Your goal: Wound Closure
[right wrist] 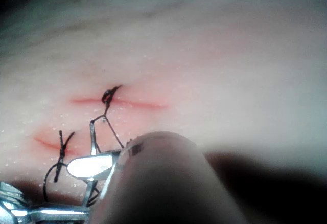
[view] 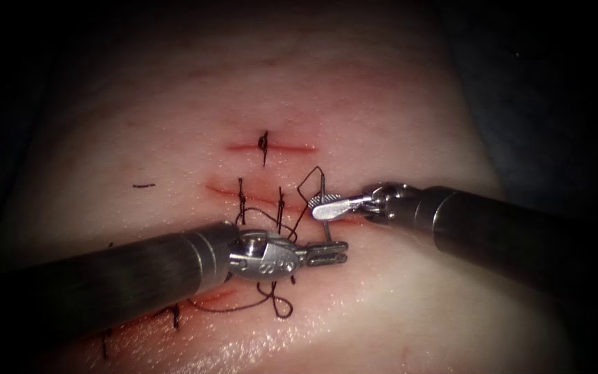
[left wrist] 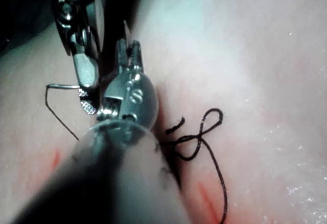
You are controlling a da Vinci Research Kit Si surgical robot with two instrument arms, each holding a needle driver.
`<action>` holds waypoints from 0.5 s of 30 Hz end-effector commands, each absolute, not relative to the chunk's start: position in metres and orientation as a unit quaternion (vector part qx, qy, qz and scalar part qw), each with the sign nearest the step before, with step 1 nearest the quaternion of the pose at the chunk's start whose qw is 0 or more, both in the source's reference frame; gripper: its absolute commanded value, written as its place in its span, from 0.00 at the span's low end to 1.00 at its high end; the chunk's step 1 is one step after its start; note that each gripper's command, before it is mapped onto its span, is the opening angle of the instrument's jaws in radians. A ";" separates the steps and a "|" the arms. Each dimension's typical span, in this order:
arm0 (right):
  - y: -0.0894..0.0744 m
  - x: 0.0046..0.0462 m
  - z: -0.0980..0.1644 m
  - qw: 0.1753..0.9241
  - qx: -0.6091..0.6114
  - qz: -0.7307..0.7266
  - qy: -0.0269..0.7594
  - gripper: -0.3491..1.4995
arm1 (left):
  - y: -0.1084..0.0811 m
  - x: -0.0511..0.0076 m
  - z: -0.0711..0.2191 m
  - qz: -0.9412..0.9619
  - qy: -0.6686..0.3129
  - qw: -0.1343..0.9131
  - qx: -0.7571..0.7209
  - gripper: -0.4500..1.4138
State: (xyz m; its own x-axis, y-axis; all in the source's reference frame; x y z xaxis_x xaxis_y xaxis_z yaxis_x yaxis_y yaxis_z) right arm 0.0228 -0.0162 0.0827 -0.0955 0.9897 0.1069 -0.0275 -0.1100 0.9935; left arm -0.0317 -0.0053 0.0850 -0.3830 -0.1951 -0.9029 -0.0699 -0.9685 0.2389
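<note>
Pale slab of tissue (view: 396, 125) under the scope light, dark all round, a few short red cuts (view: 271, 147) across it with knots already sitting on them. Right tool (view: 321, 208) has its jaws open around the needle (view: 322, 185), near its middle, so the needle sticks out above and below the jaws and is not in the tissue. My guess is it's held up like that to keep the point clear of the surface. Thread (view: 306, 181) arcs off the needle's top end and drops towards the stitches on the middle cut. Left tool (view: 337, 253) sits just below, jaws look closed on the needle's lower end. Loose thread loops lie on the tissue under its wrist.
</note>
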 end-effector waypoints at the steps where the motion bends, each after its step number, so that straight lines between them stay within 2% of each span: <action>1: -0.016 0.0236 0.083 0.456 0.495 0.556 0.488 0.93 | -0.005 -0.0322 0.086 -0.823 -0.120 0.039 0.554 0.00; 5: -0.016 0.0236 0.083 0.456 0.495 0.556 0.488 0.90 | -0.005 -0.0322 0.085 -0.823 -0.120 0.039 0.554 0.00; 7: -0.016 0.0236 0.083 0.456 0.495 0.556 0.488 0.80 | -0.005 -0.0322 0.085 -0.823 -0.120 0.039 0.554 0.00; 8: -0.016 0.0235 0.083 0.457 0.495 0.556 0.487 0.36 | -0.005 -0.0322 0.085 -0.823 -0.120 0.039 0.554 0.00; 9: -0.016 0.0234 0.083 0.469 0.493 0.554 0.481 0.09 | -0.005 -0.0322 0.085 -0.823 -0.120 0.039 0.554 0.00; 10: -0.016 0.0234 0.084 0.479 0.490 0.552 0.476 0.00 | -0.005 -0.0322 0.085 -0.823 -0.120 0.039 0.554 0.00; 15: -0.015 0.0233 0.084 0.496 0.475 0.537 0.490 0.00 | -0.005 -0.0323 0.085 -0.822 -0.120 0.040 0.555 0.00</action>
State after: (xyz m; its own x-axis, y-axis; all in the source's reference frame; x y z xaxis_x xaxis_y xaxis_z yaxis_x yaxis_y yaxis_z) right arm 0.0224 -0.0159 0.0837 -0.0577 0.9980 0.0266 -0.0713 -0.0307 0.9970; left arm -0.0318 -0.0054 0.0850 -0.3844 -0.1969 -0.9019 -0.0667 -0.9685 0.2398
